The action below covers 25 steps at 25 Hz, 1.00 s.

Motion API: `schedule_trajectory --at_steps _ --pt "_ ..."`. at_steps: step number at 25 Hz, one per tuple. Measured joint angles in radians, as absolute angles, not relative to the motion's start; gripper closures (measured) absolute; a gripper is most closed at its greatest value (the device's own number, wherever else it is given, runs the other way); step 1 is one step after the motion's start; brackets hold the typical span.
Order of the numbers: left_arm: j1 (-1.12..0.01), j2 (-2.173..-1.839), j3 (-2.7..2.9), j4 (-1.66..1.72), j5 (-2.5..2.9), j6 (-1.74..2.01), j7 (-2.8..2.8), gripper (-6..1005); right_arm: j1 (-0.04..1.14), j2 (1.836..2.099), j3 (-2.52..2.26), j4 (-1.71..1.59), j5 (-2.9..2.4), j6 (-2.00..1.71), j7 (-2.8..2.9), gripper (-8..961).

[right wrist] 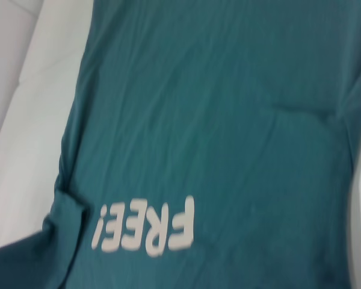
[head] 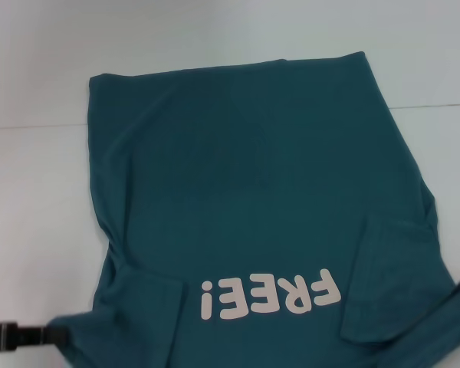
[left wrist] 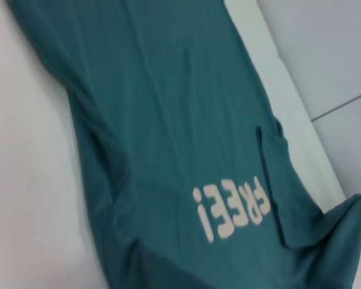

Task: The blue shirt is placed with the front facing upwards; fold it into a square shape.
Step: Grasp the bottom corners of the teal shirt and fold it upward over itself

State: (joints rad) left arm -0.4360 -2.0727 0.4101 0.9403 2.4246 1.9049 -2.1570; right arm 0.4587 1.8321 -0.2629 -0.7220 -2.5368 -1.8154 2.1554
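On the white table (head: 31, 192), the blue shirt (head: 253, 192) lies front up, hem at the far edge, the cream lettering (head: 270, 295) near the robot, both sleeves already folded inward. The left gripper (head: 15, 336) sits at the near-left shoulder; its claw is closed on the cloth. The right gripper is only just in view, pinching the cloth. The cloth looks light, limp and crease-prone; it is best pinched at shoulder and hem corners, both layers together.
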Motion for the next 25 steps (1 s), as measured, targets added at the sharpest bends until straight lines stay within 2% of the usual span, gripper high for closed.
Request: schedule_trajectory --at_steps 13,14,25 --pt "-0.575 -2.008 0.397 0.844 2.433 1.829 -2.184 977 0.538 1.82 -0.258 -0.713 -2.471 -1.734 2.226 919" --pt "-0.605 -1.989 0.396 0.804 2.433 1.802 -2.186 977 0.542 1.818 -0.259 -0.713 -2.459 -1.732 2.232 919" --pt "-0.672 -1.96 0.396 0.76 2.433 1.711 -2.191 979 0.582 1.813 -0.26 -0.691 -2.367 -1.67 2.261 918"
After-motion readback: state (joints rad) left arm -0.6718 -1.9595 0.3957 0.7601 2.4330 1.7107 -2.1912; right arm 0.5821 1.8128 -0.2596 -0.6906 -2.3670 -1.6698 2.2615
